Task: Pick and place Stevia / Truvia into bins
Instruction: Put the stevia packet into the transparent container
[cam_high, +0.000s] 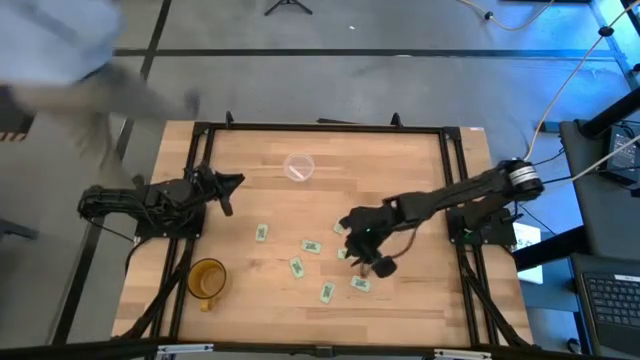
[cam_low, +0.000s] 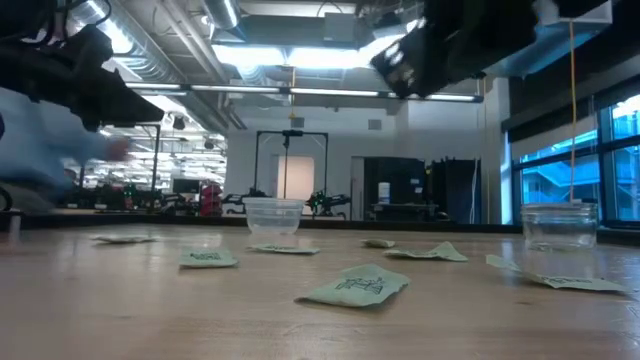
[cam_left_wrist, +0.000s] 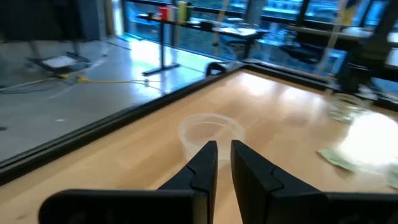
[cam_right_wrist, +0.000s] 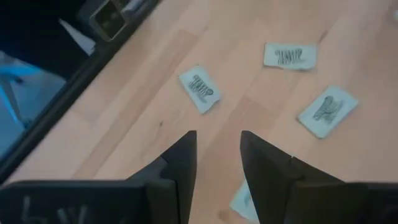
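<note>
Hovering above the right half of the tabletop (cam_high: 400, 170), the right gripper (cam_high: 352, 229) reaches in from the right edge with its fingers (cam_right_wrist: 183, 158) spread and nothing between them. In the right wrist view three sachets lie flat on the wood ahead of those fingers: one (cam_right_wrist: 199, 88) nearest the tabletop's edge rail, one (cam_right_wrist: 289, 56) farther in, and one (cam_right_wrist: 327, 111) tilted beside it; a fourth shows only as a sliver beside the fingers.

Seen from above, the Stevia / Truvia sachets (cam_high: 311, 246) are scattered across the middle and near part of the tabletop: one (cam_high: 263, 233) toward the left, one (cam_high: 297, 267) and one (cam_high: 326, 292) closer to the near edge, and one (cam_high: 360, 284) just beside the right gripper. All lie on the wood, outside the cups.

A wider whitish clear cup (cam_high: 299, 167) stands upright toward the far edge, near the tabletop's middle, and from above looks to hold no sachets. A smaller glassy cup (cam_low: 559, 226) stands at the right in the low view.

An amber mug (cam_high: 206, 279) sits near the near-left corner.

At the left edge the left gripper (cam_high: 225, 190) waits, its fingers (cam_left_wrist: 202, 165) close together with a narrow gap and holding nothing, pointing toward the wide cup (cam_left_wrist: 210, 132).
</note>
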